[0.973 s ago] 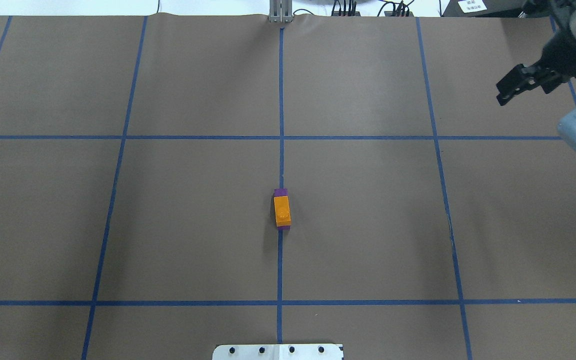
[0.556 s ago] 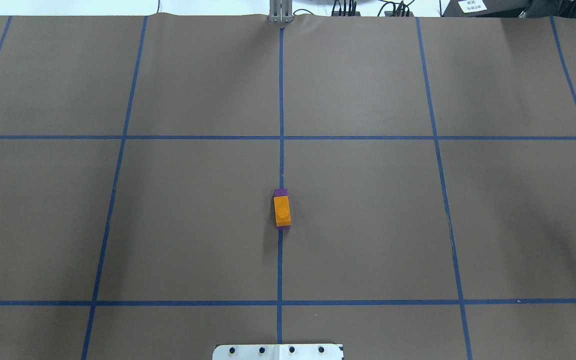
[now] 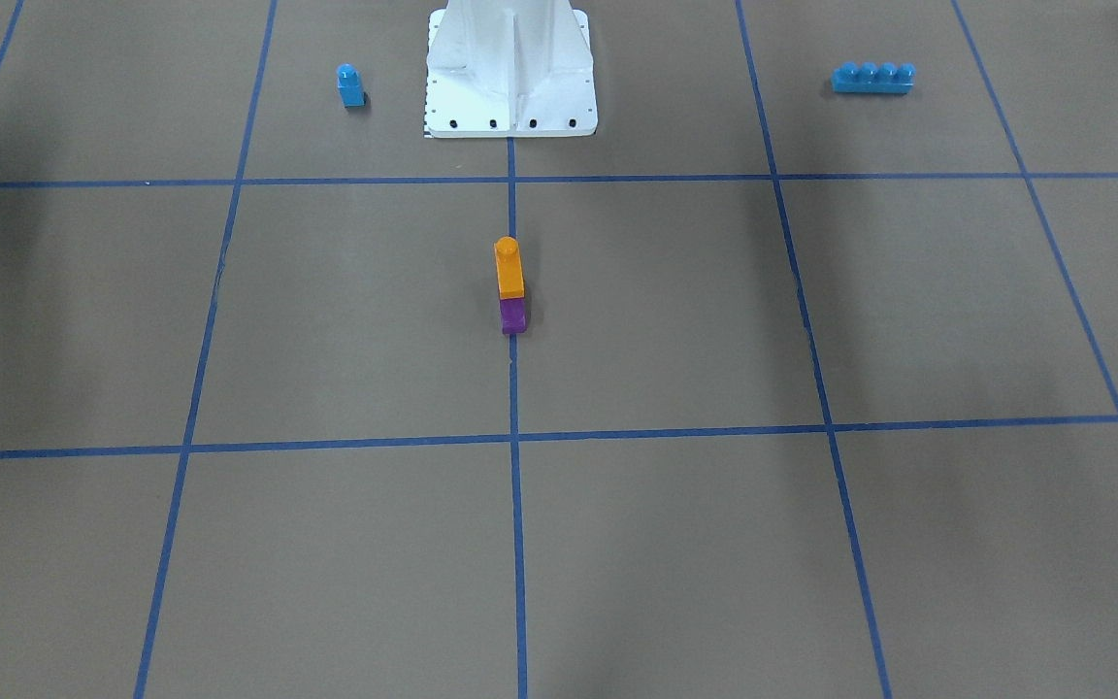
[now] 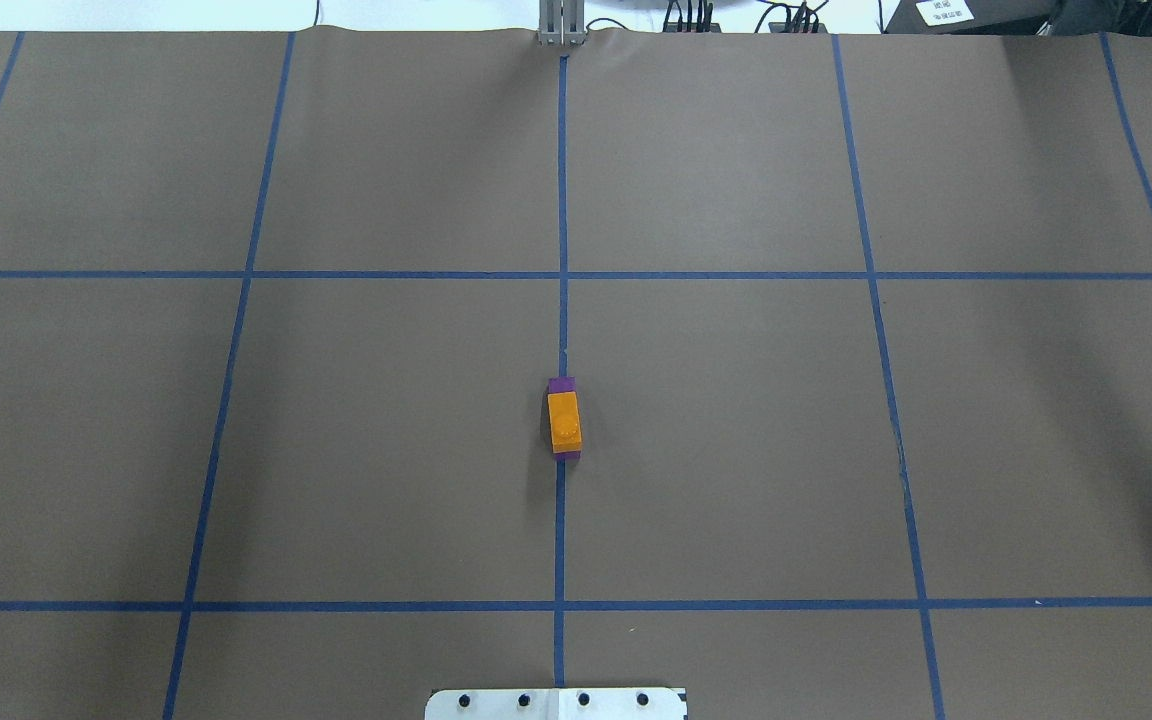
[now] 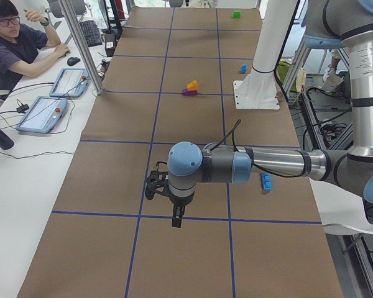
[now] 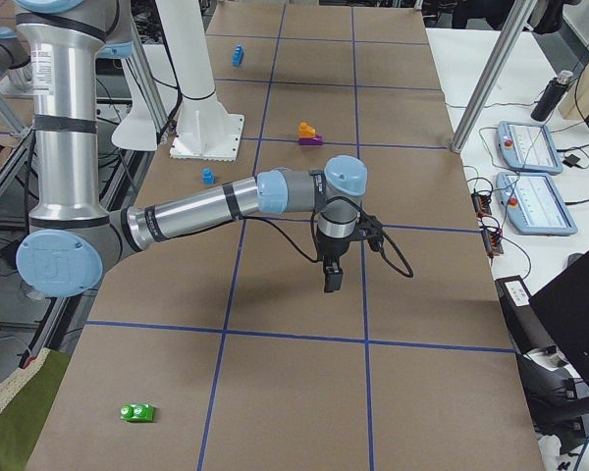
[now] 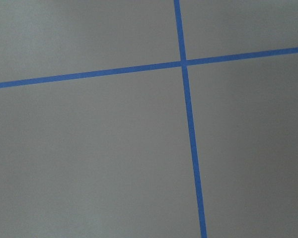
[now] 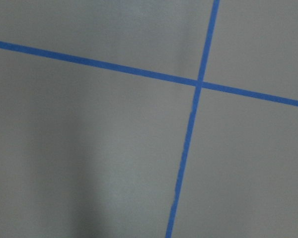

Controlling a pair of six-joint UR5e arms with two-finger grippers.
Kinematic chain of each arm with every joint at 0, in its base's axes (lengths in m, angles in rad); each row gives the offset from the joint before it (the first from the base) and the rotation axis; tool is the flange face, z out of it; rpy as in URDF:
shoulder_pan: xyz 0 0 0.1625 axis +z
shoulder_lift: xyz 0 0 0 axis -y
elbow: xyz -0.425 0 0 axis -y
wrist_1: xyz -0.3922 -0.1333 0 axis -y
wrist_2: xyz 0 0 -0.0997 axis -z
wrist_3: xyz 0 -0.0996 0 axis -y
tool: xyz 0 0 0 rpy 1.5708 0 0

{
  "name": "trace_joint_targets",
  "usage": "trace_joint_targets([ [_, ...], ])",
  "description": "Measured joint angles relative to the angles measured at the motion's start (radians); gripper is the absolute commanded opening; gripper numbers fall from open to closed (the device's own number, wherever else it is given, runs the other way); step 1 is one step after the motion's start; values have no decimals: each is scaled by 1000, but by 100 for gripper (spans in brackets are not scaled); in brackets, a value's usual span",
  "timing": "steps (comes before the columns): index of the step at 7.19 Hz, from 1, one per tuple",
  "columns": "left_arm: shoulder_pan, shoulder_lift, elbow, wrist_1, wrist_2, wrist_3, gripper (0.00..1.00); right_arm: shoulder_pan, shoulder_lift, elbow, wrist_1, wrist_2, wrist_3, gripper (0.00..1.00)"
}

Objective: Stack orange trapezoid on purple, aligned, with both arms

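Brown-papered bench (image 4: 736,450) is topped by a small glossy orange sloped brick (image 4: 564,420) stacked on a dark-purple sloped brick (image 4: 562,384), well away from left fingers (image 5: 176,218) and right fingers (image 6: 330,280); both hands are empty, but how far they are open cannot be told. Stacking seems done; only parking is left.

The left arm (image 5: 267,162) and right arm (image 6: 206,208) stretch out level, well away from the white pedestal (image 5: 256,93) on opposite sides, the left gripper (image 5: 176,218) and right gripper (image 6: 331,278) pointing straight down, finger spacing unreadable.

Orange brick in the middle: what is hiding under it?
The purple brick sits under the orange brick. Its ends peek out in the overhead view; its top, where the two join, is covered.
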Motion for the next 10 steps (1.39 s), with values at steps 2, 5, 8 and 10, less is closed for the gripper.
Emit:
trace_joint_targets([
  [2,40,3,-1,-5,0,-5,100,30,-49,-2,4,22,-9,100],
  [5,87,-4,-5,-5,-2,-1,100,34,-70,-6,4,23,-3,100],
  [8,90,-3,-5,-4,-1,0,100,34,-71,-6,4,23,-3,100],
  [10,90,-2,-4,-3,0,0,100,34,-70,-9,5,23,-2,100],
])
